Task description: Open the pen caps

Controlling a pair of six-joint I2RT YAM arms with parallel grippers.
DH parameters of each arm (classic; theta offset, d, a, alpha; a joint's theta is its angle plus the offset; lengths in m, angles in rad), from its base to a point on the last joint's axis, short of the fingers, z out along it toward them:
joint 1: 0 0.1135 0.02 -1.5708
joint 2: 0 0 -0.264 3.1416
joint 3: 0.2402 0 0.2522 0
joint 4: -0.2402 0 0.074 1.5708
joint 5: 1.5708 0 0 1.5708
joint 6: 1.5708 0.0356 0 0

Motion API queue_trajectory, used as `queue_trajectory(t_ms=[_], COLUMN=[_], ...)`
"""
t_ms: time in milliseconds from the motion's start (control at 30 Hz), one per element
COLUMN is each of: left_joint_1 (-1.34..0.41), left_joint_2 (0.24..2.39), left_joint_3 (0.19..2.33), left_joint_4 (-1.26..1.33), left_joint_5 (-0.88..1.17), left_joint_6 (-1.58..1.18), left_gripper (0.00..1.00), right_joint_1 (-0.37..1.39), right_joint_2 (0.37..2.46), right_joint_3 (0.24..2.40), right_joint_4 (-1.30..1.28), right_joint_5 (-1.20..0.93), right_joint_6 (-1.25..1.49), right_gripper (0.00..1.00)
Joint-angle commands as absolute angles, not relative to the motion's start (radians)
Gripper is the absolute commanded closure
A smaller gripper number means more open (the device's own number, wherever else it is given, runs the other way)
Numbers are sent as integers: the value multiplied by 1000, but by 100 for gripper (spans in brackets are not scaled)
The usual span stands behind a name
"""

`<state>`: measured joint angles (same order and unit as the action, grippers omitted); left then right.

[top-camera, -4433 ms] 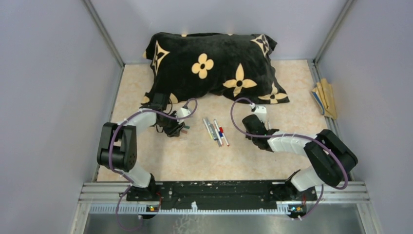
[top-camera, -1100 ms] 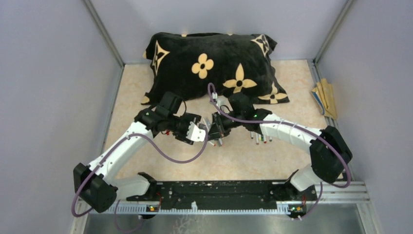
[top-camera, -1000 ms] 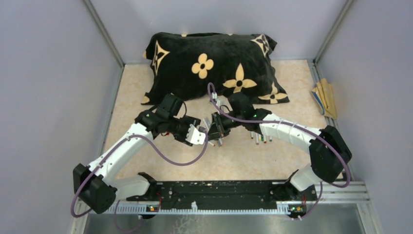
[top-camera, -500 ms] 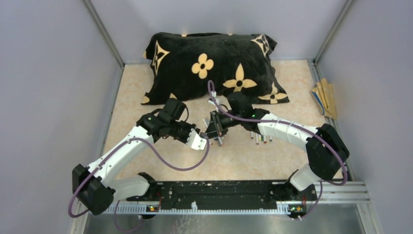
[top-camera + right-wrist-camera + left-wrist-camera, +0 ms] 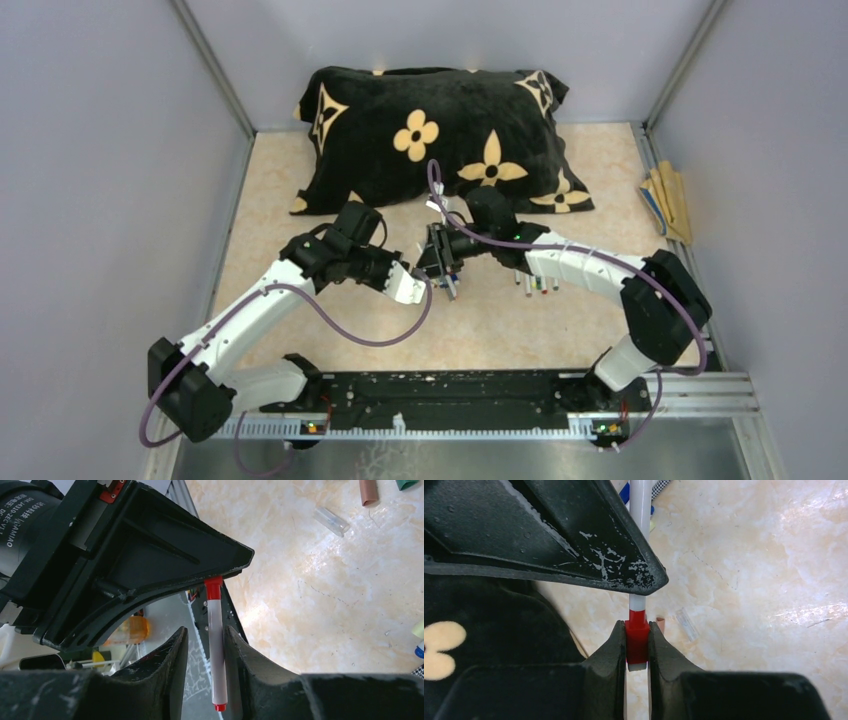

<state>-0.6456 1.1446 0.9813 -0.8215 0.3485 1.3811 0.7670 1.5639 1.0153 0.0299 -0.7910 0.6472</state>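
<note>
The left fingers point(image 5: 620, 641) are clenched on a red cap point(image 5: 637, 645), one pad pressed to each side of it. The cap sits flush on the end of a white-barrelled pen point(image 5: 640, 525) that runs straight away from their tips, part of it hidden behind one broad black finger of the other arm. In the right wrist view the right fingers point(image 5: 233, 647) stand open around that same barrel. It lies lengthwise between them, tight against one finger, with a slit of background showing beside the other. The capped end pokes out past their tips into the left arm's black jaw housing, and a small red plug shows at the barrel's near end. From above, the two sets of fingers meet tip to tip over the counter point(image 5: 500, 330), just in front of a black pillow point(image 5: 440, 135) printed with tan flowers. On the counter below the fingers lie loose caps: a clear cap point(image 5: 331, 521), a brown cap point(image 5: 369, 491) and a green cap point(image 5: 407, 484). To the right of the right fingers, beside that arm's forearm, a short row of other pens point(image 5: 535, 283) rests on the counter.
</note>
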Motion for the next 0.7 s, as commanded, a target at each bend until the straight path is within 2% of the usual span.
queue_trajectory(t_ms=[0, 167, 200, 367, 667], left_joint_1=[-653, -653, -653, -653, -629], left_joint_2=[1153, 1148, 1149, 1148, 1181], left_joint_3=[1002, 1005, 1005, 992, 945], left_joint_4=[-789, -775, -776, -785, -775], left_joint_5=[335, 317, 315, 300, 151], left_joint_6=[1364, 1354, 1354, 1368, 1373], left_gripper=[100, 100, 100, 100, 100], right_joint_1=[766, 771, 772, 770, 751], right_joint_2=[1585, 1605, 1606, 1591, 1504], right_joint_3=[1034, 1046, 1045, 1043, 985], right_joint_4=[92, 73, 76, 84, -20], right_joint_5=[-817, -818, -818, -792, -720], right_joint_6=[660, 647, 648, 652, 591], right_gripper=[68, 67, 70, 99, 100])
